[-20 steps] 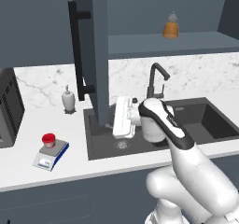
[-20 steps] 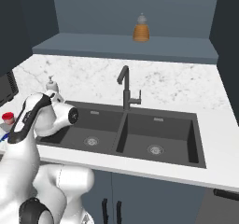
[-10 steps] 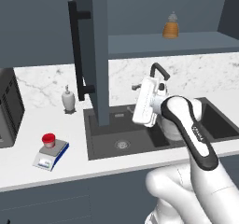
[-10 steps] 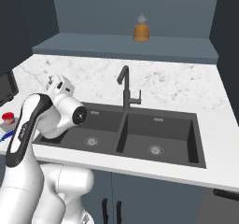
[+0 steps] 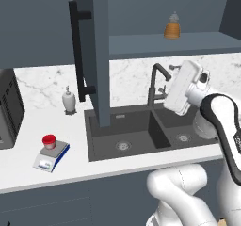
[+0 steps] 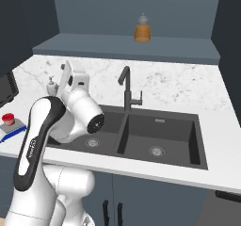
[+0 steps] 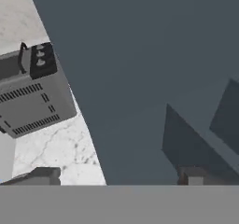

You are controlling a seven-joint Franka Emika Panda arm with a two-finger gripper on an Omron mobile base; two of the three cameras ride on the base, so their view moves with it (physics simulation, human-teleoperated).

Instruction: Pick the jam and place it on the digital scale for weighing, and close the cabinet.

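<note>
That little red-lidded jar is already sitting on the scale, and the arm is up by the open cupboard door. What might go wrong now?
Two risks, as I judge it. The open gripper faces the cabinet door from the tap side, so a sloppy swing could knock the faucet or glance off the door edge and leave it ajar. If the door swings towards the soap dispenser, the arm following it may brush that. The jam on the digital scale looks safely apart.

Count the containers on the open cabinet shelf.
1: the amber bottle, standing alone on the open cabinet shelf. The cabinet's open door blocks part of the shelf in the left base view, so more may be hidden. The jam sits on the digital scale.
</note>
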